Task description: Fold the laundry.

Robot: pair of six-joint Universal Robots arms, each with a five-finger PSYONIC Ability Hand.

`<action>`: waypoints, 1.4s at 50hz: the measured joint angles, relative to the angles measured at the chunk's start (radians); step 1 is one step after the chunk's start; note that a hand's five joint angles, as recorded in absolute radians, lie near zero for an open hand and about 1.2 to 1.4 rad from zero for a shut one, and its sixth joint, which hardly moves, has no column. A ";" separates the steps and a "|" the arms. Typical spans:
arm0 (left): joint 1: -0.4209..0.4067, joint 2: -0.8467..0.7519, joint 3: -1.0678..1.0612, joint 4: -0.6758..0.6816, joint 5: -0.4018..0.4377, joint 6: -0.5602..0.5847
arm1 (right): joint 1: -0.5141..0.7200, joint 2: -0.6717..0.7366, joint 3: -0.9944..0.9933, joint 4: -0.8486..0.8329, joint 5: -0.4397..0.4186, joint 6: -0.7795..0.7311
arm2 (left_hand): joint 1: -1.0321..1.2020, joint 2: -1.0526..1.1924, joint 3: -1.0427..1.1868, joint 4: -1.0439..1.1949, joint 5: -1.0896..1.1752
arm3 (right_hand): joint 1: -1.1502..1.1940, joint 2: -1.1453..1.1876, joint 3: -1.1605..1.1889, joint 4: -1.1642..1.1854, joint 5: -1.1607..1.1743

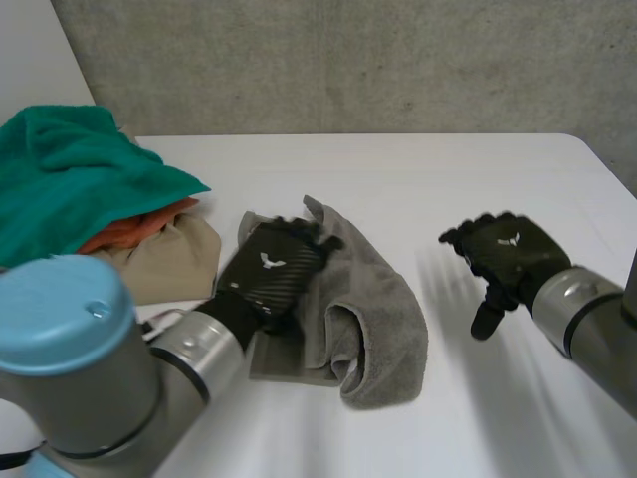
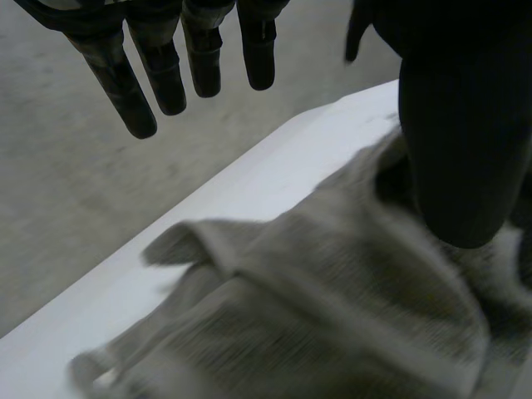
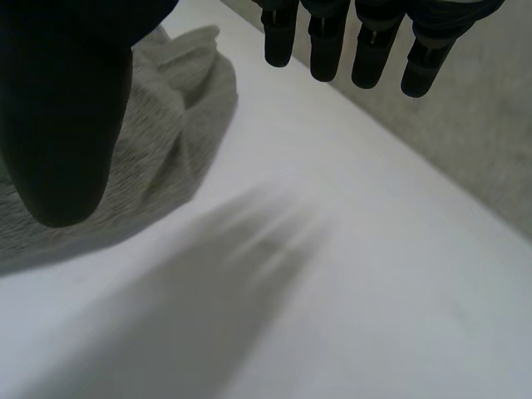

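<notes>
The left hand (image 1: 269, 267) is held low over the left part of one crumpled grey towel (image 1: 373, 319) at mid-surface, its fingers (image 2: 162, 71) straight and set wide from the thumb, with nothing gripped. The right hand (image 1: 506, 251) is held above bare surface to the right of the towel, clear of it, its fingers (image 3: 324, 46) likewise straight and empty. Three more pieces are piled at the far left: green cloth (image 1: 70, 179), orange cloth (image 1: 134, 227), beige cloth (image 1: 174, 261). The white surface (image 1: 448, 179) is backed by a concrete wall (image 1: 348, 60).
</notes>
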 measured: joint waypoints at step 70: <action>-0.004 0.260 0.167 0.059 -0.265 0.163 | 0.226 0.246 -0.467 -0.193 0.021 0.133 | 0.883 0.934 0.934 0.934 0.895 | 0.118 0.155 0.173 0.174 0.166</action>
